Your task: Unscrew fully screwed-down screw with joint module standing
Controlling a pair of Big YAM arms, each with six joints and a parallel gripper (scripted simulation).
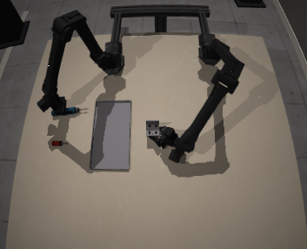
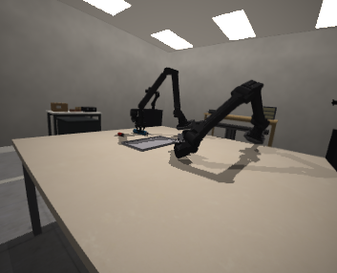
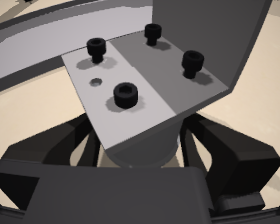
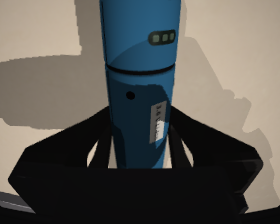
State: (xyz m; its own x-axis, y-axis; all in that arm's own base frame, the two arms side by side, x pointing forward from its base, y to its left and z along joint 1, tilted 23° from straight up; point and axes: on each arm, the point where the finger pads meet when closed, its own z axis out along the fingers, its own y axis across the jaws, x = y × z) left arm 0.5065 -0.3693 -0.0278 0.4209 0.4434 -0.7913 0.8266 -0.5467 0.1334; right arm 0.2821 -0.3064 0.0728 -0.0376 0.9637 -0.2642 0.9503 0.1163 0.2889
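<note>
The joint module stands upright on the table with its grey L-bracket (image 3: 156, 85) on top. My left gripper (image 1: 162, 134) (image 3: 140, 112) is shut on the module's round body just under the bracket. Three black screws (image 3: 96, 48) (image 3: 152, 33) (image 3: 192, 62) stand raised, and the nearest screw (image 3: 125, 95) seems to sit lowest. A small empty hole (image 3: 95, 81) lies between two of them. The blue electric screwdriver (image 1: 70, 111) (image 4: 138, 50) lies flat on the table. My right gripper (image 1: 59, 110) (image 4: 140, 112) is shut on its barrel.
A flat grey tray (image 1: 111, 139) (image 2: 146, 142) lies between the screwdriver and the module. A small red tool (image 1: 56, 143) lies on the table near the tray's long side, in front of the screwdriver. A black frame (image 1: 159, 10) stands at the table's back edge.
</note>
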